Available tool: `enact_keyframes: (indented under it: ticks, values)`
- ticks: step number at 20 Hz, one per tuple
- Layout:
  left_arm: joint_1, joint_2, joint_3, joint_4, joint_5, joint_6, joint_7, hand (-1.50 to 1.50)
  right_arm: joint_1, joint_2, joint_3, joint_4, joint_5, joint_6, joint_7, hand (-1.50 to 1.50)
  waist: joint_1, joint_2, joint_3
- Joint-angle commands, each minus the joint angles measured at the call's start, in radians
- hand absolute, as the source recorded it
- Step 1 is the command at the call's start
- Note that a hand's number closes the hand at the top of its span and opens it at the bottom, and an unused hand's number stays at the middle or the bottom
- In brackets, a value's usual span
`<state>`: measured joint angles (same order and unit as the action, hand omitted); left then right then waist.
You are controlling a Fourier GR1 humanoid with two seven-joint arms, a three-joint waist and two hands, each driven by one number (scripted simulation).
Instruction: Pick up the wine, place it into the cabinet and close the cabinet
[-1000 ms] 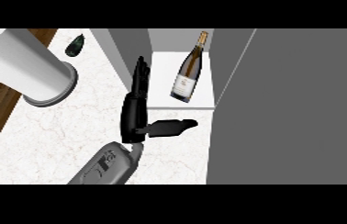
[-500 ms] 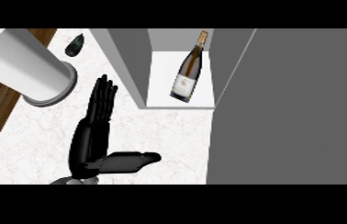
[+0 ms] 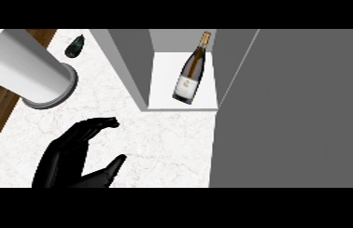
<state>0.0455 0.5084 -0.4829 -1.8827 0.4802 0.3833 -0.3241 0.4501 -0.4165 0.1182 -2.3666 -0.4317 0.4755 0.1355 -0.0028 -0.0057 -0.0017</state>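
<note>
The wine bottle (image 3: 189,72) stands tilted on the white floor of the open cabinet (image 3: 131,63), its neck pointing up. The cabinet's grey door (image 3: 289,110) stands open at the right of the view. My left hand (image 3: 69,161) is at the lower left over the marble counter, well short of the cabinet and apart from the bottle. It is open, its fingers relaxed with the tips bent a little and the thumb out to the right, and it holds nothing. My right hand does not show.
A large pale grey cylinder (image 3: 34,77) stands at the upper left. A small dark green object (image 3: 74,46) lies beyond it. A brown wooden strip (image 3: 8,105) runs along the counter's left edge.
My left hand has drawn back from the cabinet's opening toward the lower left, and its fingertips have bent a little. The wine bottle has stayed in the cabinet.
</note>
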Motion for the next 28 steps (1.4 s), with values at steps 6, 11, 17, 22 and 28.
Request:
enact_keyframes:
  ticks: [6,11,17,22,28]
  values:
    - [0.146,0.072,0.128,-0.035,0.074,-0.182,-0.076,1.5,0.067,-0.012,-0.02,-0.184,0.0,0.03,0.018,1.5,-0.003,0.001,0.001]
    - [0.151,0.136,0.247,-0.018,0.172,-0.292,-0.048,1.5,-0.035,-0.025,0.059,-0.184,-0.122,-0.017,0.124,1.5,0.01,0.005,0.0]
    - [0.263,0.158,0.284,-0.029,0.151,-0.374,-0.113,1.5,-0.182,-0.016,0.157,-0.119,-0.143,-0.024,0.199,1.5,0.022,0.006,0.0]
    - [0.197,0.144,0.337,0.002,0.189,-0.38,-0.061,1.5,-0.335,0.086,0.287,-0.075,-0.059,-0.066,0.218,1.5,0.013,0.006,0.001]
    - [0.225,0.086,0.31,0.039,0.123,-0.422,-0.098,1.5,-0.605,0.292,0.471,0.006,0.057,-0.283,0.421,1.5,0.012,0.005,0.0]
